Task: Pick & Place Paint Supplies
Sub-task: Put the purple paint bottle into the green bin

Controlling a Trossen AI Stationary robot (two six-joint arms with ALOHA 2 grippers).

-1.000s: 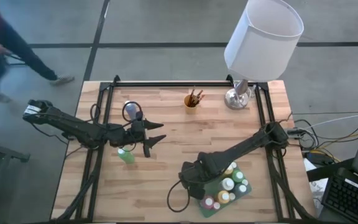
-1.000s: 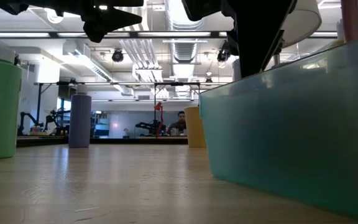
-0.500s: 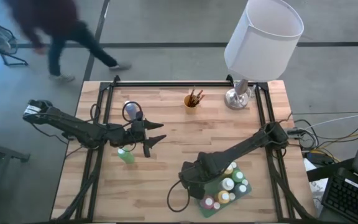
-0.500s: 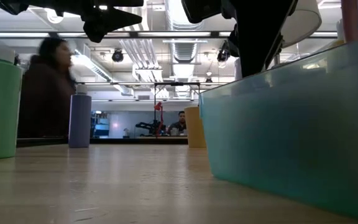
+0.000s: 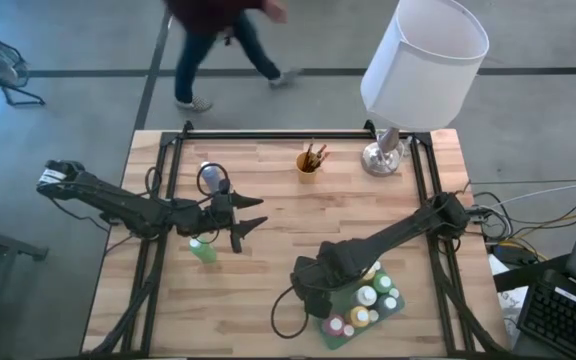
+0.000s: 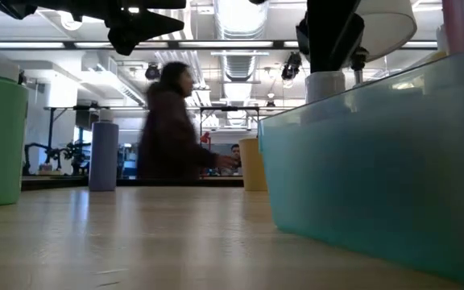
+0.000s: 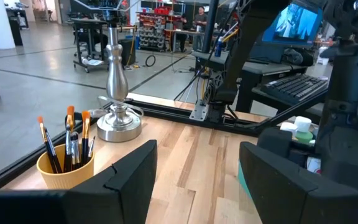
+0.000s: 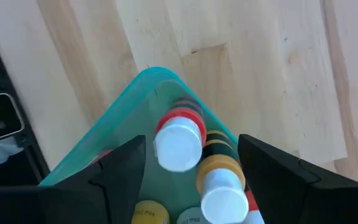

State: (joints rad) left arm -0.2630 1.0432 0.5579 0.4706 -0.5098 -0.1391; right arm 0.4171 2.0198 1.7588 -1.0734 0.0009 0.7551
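Table [image 5: 298,215]: light wood, with dark rails along its sides.
Left gripper [image 5: 251,215]: above the table's left half, fingers spread, nothing between them; the left wrist view shows both fingers [image 7: 129,180] well apart.
Right gripper [image 8: 188,174]: over the bin's corner, fingers spread, holding nothing; a red-banded, white-capped bottle [image 8: 179,142] stands in the bin between and below them.
Bin [image 5: 393,318]: teal, at the table's front right, holding many capped paint bottles packed close together.
Green bottle [image 5: 204,250]: on the table just beside the left gripper, apart from it.
Purple bottle [image 5: 209,177]: upright behind the left gripper.
Cup [image 5: 308,164]: yellow, holding brushes [image 7: 70,134], near the lamp's base.
Lamp [image 5: 423,62]: white shade, silver base at the table's back right.
Person [image 5: 223,35]: walking on the floor beyond the table's far edge.
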